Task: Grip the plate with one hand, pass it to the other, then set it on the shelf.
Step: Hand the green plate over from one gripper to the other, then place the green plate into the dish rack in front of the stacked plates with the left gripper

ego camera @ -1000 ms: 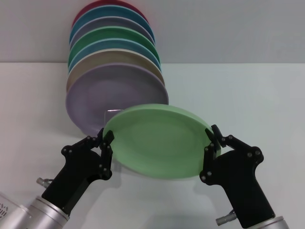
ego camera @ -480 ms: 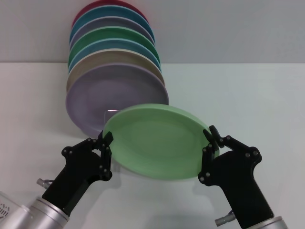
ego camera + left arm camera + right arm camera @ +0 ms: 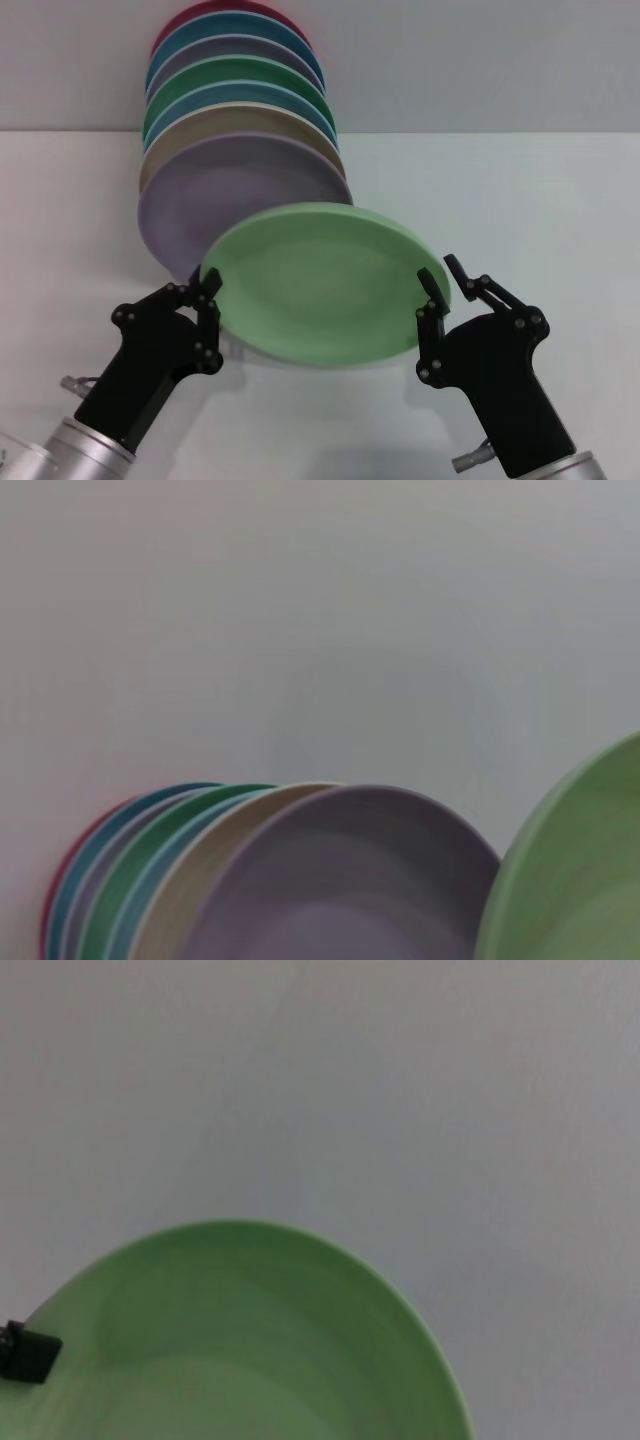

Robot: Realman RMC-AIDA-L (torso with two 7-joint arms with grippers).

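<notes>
The pale lime-green plate (image 3: 320, 290) hangs tilted above the white table in the head view. My left gripper (image 3: 208, 287) is shut on its left rim. At the plate's right rim my right gripper (image 3: 440, 280) stands open, its fingers spread on either side of the edge. The right wrist view shows the plate (image 3: 250, 1350) from close up, with a black fingertip (image 3: 30, 1352) of the left gripper at its far edge. The plate's rim (image 3: 580, 880) also fills a corner of the left wrist view. The shelf is hidden behind the plates.
A row of upright plates stands behind the held one, with the lilac plate (image 3: 200, 200) in front and an emerald-green plate (image 3: 240, 75) further back; the same row (image 3: 330, 880) shows in the left wrist view. The white table (image 3: 530, 210) stretches to the right.
My right gripper has opened off the plate's right rim. The left arm has shifted left and slightly up with the plate, which now covers the wire loop seen earlier.
</notes>
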